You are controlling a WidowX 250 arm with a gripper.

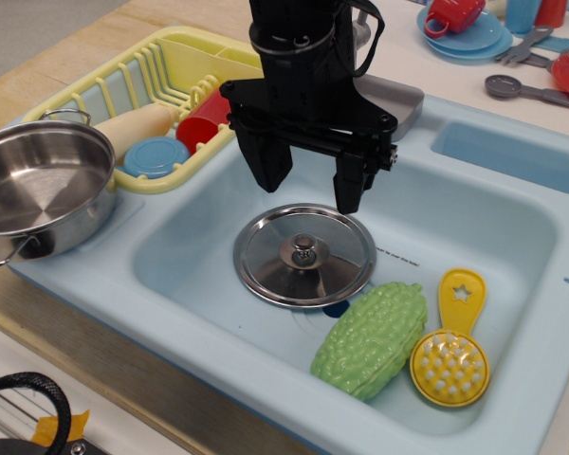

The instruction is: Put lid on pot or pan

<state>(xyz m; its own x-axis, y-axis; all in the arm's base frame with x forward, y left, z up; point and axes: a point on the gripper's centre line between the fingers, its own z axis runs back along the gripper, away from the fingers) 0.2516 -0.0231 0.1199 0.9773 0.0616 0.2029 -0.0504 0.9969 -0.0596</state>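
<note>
A black robot gripper (pixel 313 194) hangs over a toy sink, its two fingers spread wide and pointing down with nothing between them. Directly beneath the fingertips, the steel lid (pixel 304 256) lies flat on the floor of the pale blue sink basin (pixel 493 256), its small metal knob (pixel 304 249) facing up and roughly centred under the open jaws; the tips appear to sit just above the lid's far rim, not touching it. Beyond the lid, toward the viewer, rest a bumpy green toy vegetable (pixel 372 338) and a yellow scrubbing brush (pixel 452 349), both clear of the lid's edge. Well off to one side of the hand, on the sink's counter ledge, stands the shiny pot (pixel 40 190), empty and uncovered, with a yellow dish rack (pixel 161 100) behind it. The work appears to be at the pickup stage: the likely next move is a straight descent to close on the knob, then a lift clear of the basin wall and a carry across to the pot.
</note>
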